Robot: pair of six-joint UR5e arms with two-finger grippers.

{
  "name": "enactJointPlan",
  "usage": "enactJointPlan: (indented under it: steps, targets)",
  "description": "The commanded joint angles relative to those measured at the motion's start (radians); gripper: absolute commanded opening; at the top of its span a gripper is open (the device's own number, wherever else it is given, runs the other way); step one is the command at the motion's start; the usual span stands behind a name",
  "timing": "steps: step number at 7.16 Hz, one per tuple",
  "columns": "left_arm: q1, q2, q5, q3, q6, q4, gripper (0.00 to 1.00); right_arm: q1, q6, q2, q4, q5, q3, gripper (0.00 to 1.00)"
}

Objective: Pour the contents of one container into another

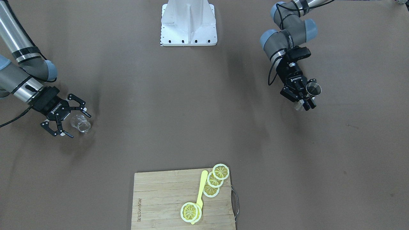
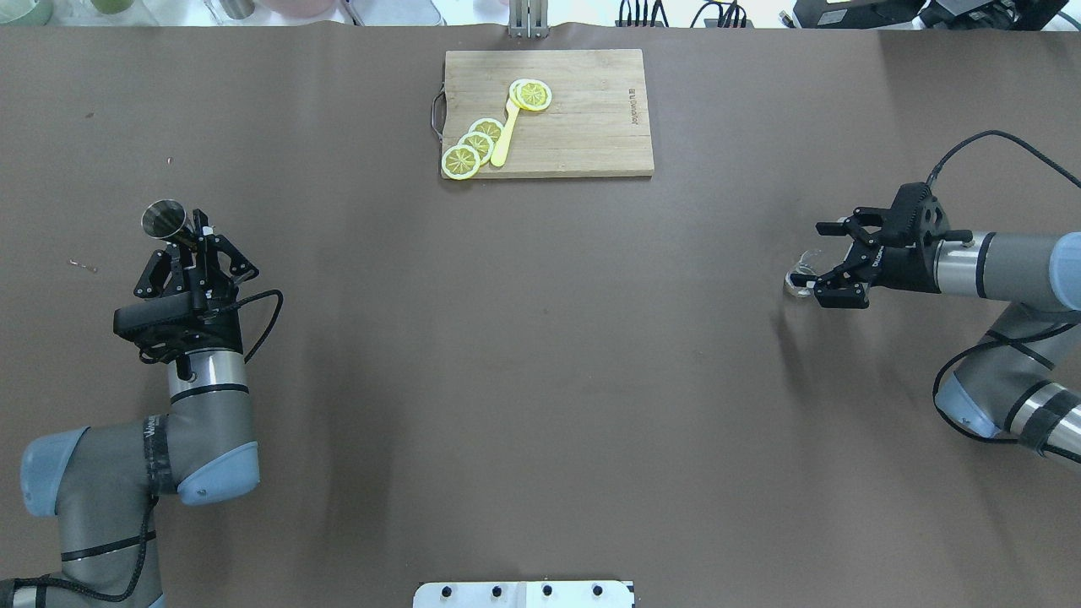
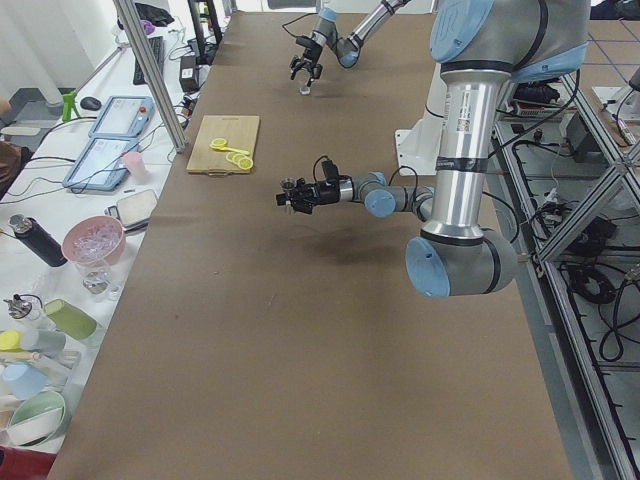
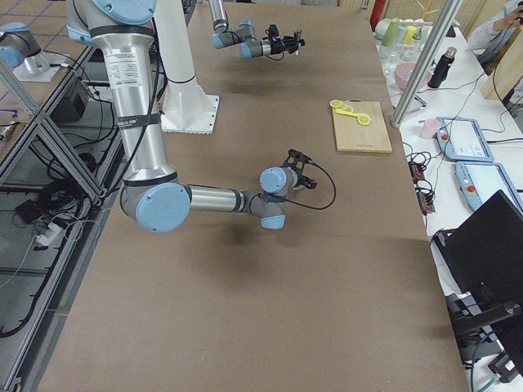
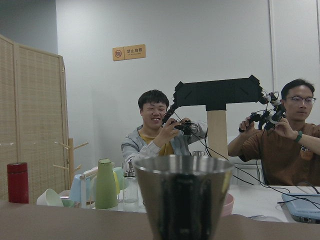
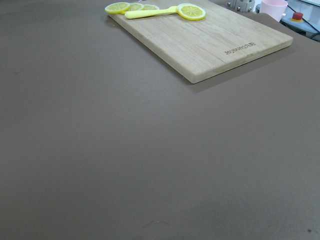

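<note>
Currently the left end effector [image 2: 187,242] is clamped on a steel cup [image 2: 165,218]. A clear glass [image 2: 798,274] stands far across the bench [image 2: 540,355], just ahead of the right end effector [image 2: 826,260], spread wide, holding nothing.

In the overhead view, the cutting board [image 2: 583,118] lies top centre, with lemon slices [image 2: 461,161] and a utensil [image 2: 504,139] on its left part. The metal cup [image 2: 164,218] is at mid-left and the glass [image 2: 798,274] at mid-right, well apart.
</note>
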Motion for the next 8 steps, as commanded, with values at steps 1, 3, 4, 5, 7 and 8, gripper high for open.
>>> enactJointPlan:
  steps: [1,3,4,5,7,8]
  targets:
    - [0.016,0.009,0.044,0.001,-0.219,0.153,0.0,0.067,0.002,-0.014,-0.17,0.079,0.144,1.0]
    - [0.019,0.013,0.064,0.004,-0.357,0.298,0.0,0.146,-0.047,-0.065,-0.394,0.191,0.279,1.0]
    - [0.022,0.015,0.064,0.015,-0.36,0.298,0.0,0.199,-0.113,-0.08,-0.507,0.24,0.324,1.0]
    - [0.022,0.015,0.064,0.023,-0.363,0.298,0.0,0.262,-0.168,-0.084,-0.66,0.28,0.353,1.0]
    - [0.027,0.015,0.064,0.024,-0.434,0.373,0.0,0.35,-0.175,-0.07,-0.909,0.308,0.36,1.0]
    - [0.03,0.014,0.067,0.032,-0.481,0.407,0.0,0.399,-0.175,-0.062,-1.053,0.334,0.361,1.0]
